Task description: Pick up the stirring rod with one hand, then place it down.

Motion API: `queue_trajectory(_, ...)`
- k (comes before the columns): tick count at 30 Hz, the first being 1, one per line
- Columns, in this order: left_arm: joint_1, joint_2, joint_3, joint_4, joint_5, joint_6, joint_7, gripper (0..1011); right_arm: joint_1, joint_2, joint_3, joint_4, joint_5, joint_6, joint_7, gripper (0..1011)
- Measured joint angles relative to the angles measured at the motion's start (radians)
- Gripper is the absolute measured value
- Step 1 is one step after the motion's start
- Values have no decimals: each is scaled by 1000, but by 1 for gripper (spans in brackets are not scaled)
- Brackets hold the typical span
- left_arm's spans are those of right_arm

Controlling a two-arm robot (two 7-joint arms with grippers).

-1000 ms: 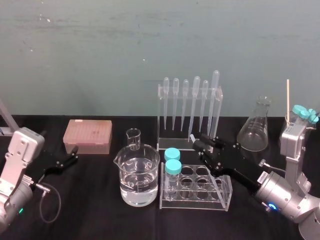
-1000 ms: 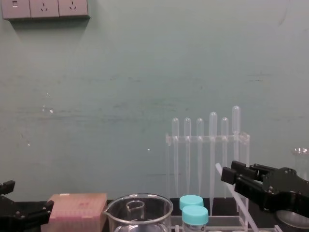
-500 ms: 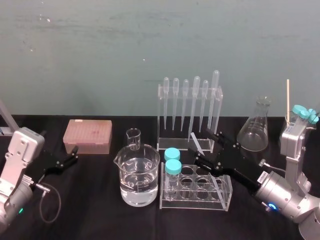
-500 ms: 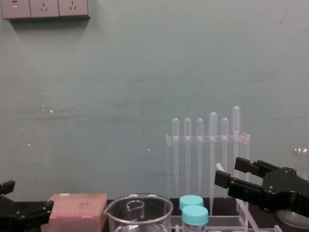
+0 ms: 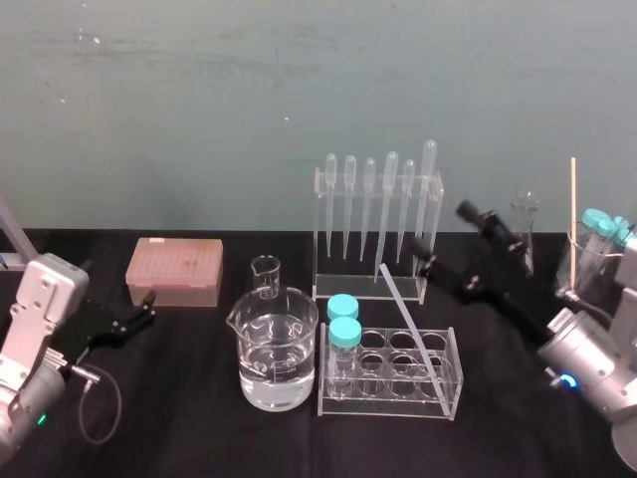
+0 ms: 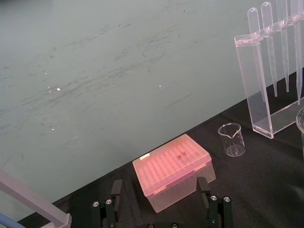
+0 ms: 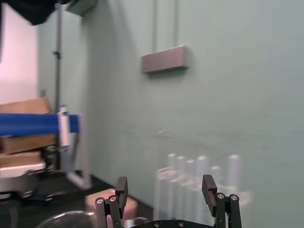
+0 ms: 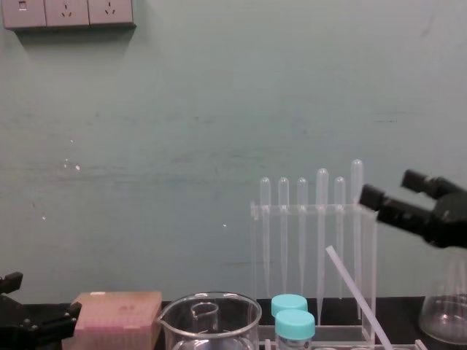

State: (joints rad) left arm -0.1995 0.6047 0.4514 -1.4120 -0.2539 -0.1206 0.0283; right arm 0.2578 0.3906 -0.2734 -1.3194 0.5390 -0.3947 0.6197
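See rod (image 5: 408, 319) slanting across tube rack (image 5: 388, 408). Note right gripper (image 5: 443, 232) high beside it, fingers spread, empty; left gripper (image 5: 149, 306) parked over bench's left, likewise spread. Expect light, stiff, slick, breakable; pinch gently mid-length, above rack.

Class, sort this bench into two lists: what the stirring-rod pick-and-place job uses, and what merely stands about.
In the job: stirring rod, standing aslant in the test tube rack; right gripper, open, holding nothing.

Standing about: pipette rack, large beaker, small beaker, pink tip box, parked left gripper.
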Motion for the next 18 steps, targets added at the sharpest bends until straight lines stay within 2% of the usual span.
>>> queue_trajectory(4,0,0,0,0,0,0,0,1000,-22,5,38,-21,-19,18,-60,1003)
queue_trajectory(8,0,0,0,0,0,0,0,1000,-53,18,71,-36,-38,62,-121,1003)
queue_trajectory(11,0,0,0,0,0,0,0,1000,-87,32,91,-47,-50,117,-161,1003)
queue_trajectory(14,0,0,0,0,0,0,0,1000,-127,47,105,-57,-56,216,-201,1003)
queue_trajectory(17,0,0,0,0,0,0,0,1000,-134,51,107,-56,-60,271,-212,1003)
queue_trajectory(18,0,0,0,0,0,0,0,1000,-135,51,107,-55,-61,273,-213,1003)
